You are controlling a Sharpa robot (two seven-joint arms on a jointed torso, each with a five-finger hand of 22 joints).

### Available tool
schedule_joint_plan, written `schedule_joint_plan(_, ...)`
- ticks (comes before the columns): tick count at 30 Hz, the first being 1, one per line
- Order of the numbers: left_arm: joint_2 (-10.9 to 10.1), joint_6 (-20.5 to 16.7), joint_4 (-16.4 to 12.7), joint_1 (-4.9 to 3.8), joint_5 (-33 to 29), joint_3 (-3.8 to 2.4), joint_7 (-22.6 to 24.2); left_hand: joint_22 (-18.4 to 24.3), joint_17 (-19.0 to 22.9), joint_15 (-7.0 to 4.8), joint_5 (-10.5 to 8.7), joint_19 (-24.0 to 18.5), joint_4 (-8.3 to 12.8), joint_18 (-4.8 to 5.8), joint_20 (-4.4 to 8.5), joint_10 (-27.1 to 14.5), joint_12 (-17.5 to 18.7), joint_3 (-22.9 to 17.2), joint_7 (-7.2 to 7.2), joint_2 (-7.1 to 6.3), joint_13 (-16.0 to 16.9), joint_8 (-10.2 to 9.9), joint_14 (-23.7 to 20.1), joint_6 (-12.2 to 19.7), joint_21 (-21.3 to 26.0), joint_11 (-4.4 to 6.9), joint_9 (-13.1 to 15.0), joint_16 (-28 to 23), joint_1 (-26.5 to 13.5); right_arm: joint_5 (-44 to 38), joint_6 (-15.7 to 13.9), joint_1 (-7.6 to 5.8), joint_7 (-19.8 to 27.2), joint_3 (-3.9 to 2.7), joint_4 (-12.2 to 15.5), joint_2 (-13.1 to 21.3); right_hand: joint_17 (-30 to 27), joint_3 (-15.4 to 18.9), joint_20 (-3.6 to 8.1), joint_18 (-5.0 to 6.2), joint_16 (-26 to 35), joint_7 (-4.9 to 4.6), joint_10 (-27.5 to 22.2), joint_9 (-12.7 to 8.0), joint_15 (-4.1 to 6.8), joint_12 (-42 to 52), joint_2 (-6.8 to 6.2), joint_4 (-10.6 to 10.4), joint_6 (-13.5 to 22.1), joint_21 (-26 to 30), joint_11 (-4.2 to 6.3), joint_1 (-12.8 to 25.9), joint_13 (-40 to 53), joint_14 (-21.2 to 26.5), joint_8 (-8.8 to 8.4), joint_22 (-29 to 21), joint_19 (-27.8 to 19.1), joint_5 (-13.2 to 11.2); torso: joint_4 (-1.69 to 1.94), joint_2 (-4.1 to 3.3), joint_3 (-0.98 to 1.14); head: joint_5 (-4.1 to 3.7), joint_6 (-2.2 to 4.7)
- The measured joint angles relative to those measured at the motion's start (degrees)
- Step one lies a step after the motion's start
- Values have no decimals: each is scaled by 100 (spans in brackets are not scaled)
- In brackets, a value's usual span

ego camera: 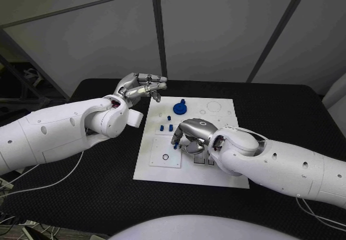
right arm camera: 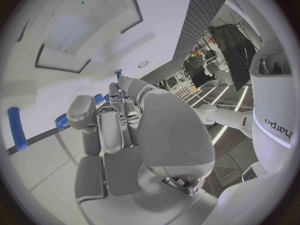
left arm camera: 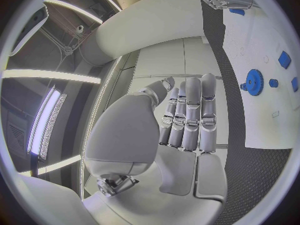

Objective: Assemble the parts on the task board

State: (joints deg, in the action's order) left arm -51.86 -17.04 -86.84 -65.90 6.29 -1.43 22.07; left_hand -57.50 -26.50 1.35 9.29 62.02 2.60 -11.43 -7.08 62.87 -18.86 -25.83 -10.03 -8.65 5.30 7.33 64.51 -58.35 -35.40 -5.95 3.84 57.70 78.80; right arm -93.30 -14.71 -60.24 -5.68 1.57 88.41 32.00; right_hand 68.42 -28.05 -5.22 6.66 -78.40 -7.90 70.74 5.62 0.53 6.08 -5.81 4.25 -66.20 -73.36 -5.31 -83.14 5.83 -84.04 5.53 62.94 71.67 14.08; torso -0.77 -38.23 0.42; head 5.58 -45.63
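Note:
The white task board (ego camera: 189,167) lies in the middle of the black table. A blue gear (ego camera: 180,106) (left arm camera: 254,81) stands near its far edge, with small blue parts (ego camera: 166,128) (left arm camera: 284,59) just in front of it. My right hand (ego camera: 192,135) (right arm camera: 125,135) hovers low over the board's middle with its fingers bent downward and a small blue peg in them. The blue peg (ego camera: 175,144) (right arm camera: 17,129) is held between its fingertips. My left hand (ego camera: 141,86) (left arm camera: 187,115) is raised off the board's far left corner, fingers stretched out side by side and holding nothing.
Near the board's left edge is a raised white plate with a round hole (ego camera: 166,157). Ring outlines (ego camera: 214,106) mark its far right corner. Black table (ego camera: 288,110) surrounds the board. A white cable (ego camera: 50,182) lies at the front left.

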Motion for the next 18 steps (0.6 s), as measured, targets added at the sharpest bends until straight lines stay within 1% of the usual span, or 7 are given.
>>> schedule_joint_plan(16, 4, 1, 4, 0, -4, 0, -3, 0, 5, 0, 0, 0, 0, 0, 0, 0, 0, 0, 0, 0, 0, 0, 0, 0, 0, 0, 0, 0, 0, -63, 130, 7, -31, 3, -84, -84, -1, 1, 0, 0, 0, 0, 0, 1, 0, -23, 0, -1, 0, 0, 0, 0, -6, 0, 0, -3, 0, 0, 1, 2, 1, 18, -19)
schedule_joint_plan(18, 5, 1, 4, 0, -4, 0, -4, 0, 5, 0, 0, 0, 0, 0, 0, 0, 0, 0, 0, 0, 0, 0, 0, 0, 0, 0, 0, 0, 0, -80, 141, 7, -41, 3, -89, -98, -1, 1, 0, 0, 0, -20, 0, 4, 0, -24, 0, -1, 22, 0, 1, 0, -7, 0, -1, -11, 0, 0, 1, 2, 1, 19, -19)
